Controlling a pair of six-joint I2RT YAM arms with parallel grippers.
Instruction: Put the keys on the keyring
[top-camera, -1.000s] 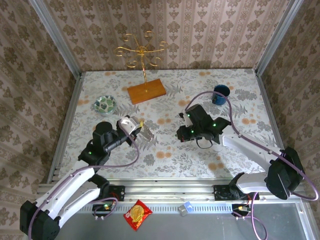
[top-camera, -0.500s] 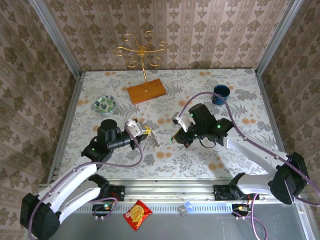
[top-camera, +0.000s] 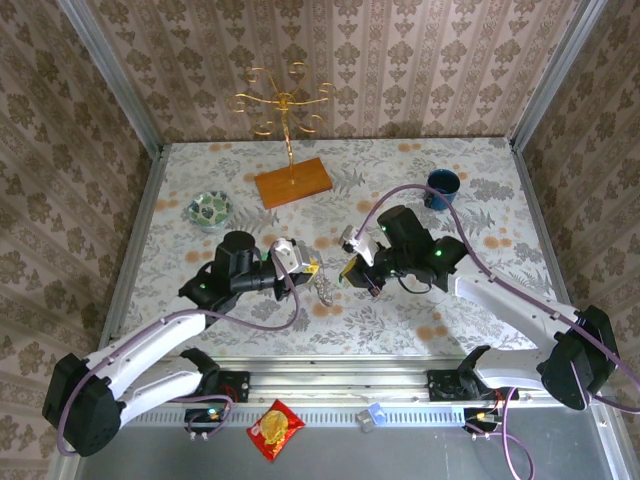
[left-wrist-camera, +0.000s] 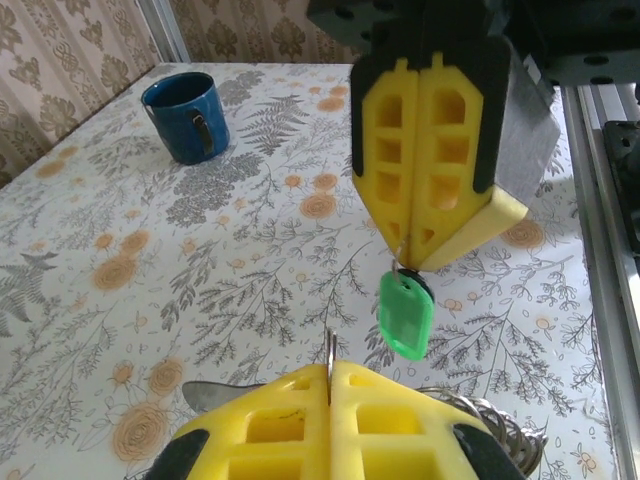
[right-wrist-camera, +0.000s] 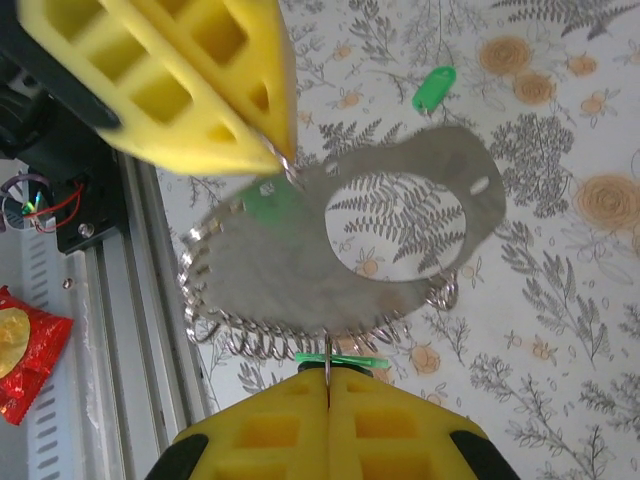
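Dangling from right hand (left-wrist-camera: 420, 262): key (left-wrist-camera: 405, 315)

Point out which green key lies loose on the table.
The loose green key, flat on the table beyond the keyring, untouched. A second green key hangs from the shut right gripper.

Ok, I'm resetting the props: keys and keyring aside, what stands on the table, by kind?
Stand: 1
Bowl: 1
Cup: 1
Total: 3
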